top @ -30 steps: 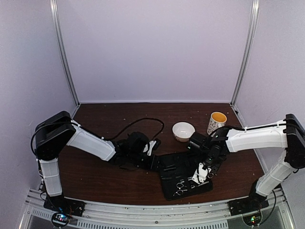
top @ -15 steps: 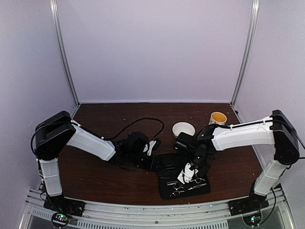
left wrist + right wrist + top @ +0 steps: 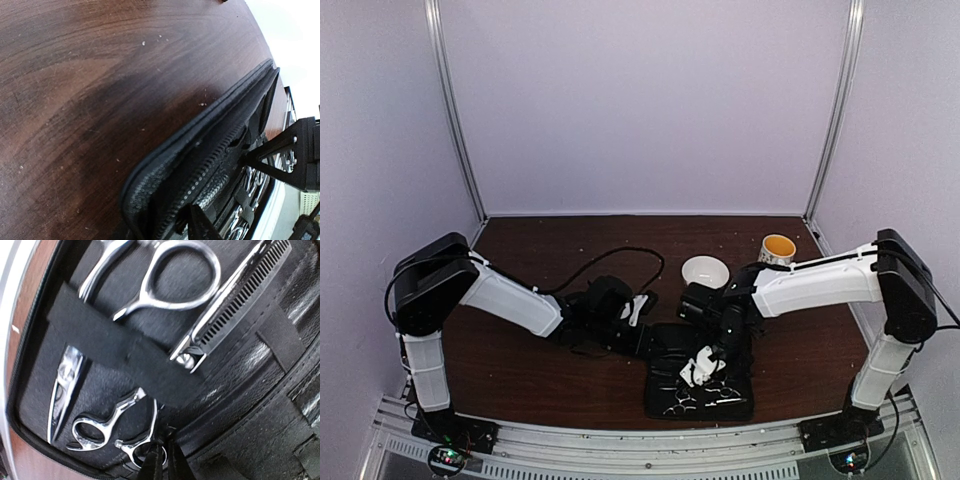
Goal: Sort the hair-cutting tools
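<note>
Inside the open black zip case (image 3: pixel 240 405), thinning shears (image 3: pixel 227 290) and smaller scissors (image 3: pixel 125 405) are lying strapped, the closed right gripper (image 3: pixel 161 462) sitting at the smaller pair's ring, while the left gripper (image 3: pixel 645 340) is sitting partly open.

Both arms are clad in white shells w/ black joint housings. Left arm (image 3: pixel 510 300): a chunky black shoulder block is seen, plus a thin black cable (image 3: pixel 625 253) arced off the wrist. Right arm (image 3: pixel 820 285): same build, w/ black cabling run along the forearm top. Right gripper (image 3: pixel 702 368): white body; slim black fingertips (image 3: pixel 151 466). Bases (image 3: pixel 455 432) are fitted w/ small lit LEDs (image 3: pixel 445 458).
</note>
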`<state>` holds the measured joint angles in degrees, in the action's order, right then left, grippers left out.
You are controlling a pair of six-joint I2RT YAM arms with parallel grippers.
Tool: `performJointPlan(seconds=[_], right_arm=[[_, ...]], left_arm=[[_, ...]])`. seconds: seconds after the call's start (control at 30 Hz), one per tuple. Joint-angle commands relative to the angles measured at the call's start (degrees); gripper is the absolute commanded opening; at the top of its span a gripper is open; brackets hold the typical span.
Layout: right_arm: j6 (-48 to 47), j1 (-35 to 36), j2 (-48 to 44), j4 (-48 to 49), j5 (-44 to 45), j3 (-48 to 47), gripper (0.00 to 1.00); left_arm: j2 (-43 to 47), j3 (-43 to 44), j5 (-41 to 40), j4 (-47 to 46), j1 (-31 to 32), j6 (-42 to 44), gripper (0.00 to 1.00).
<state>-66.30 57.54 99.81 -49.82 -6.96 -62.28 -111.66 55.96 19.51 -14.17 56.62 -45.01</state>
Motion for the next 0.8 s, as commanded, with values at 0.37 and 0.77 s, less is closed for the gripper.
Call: performJointPlan(seconds=[0.37, 0.77], right_arm=[[13.25, 0.83, 4.02, -3.70, -9.69, -6.24, 0.07], [17.30, 1.11, 4.56, -4.08, -11.18, -5.88, 0.21]], left_arm=[[-0.31, 0.05, 0.31, -3.28, -0.19, 0.54, 0.31], [0.00, -0.57, 0.03, -3.69, -0.19, 0.54, 0.31]])
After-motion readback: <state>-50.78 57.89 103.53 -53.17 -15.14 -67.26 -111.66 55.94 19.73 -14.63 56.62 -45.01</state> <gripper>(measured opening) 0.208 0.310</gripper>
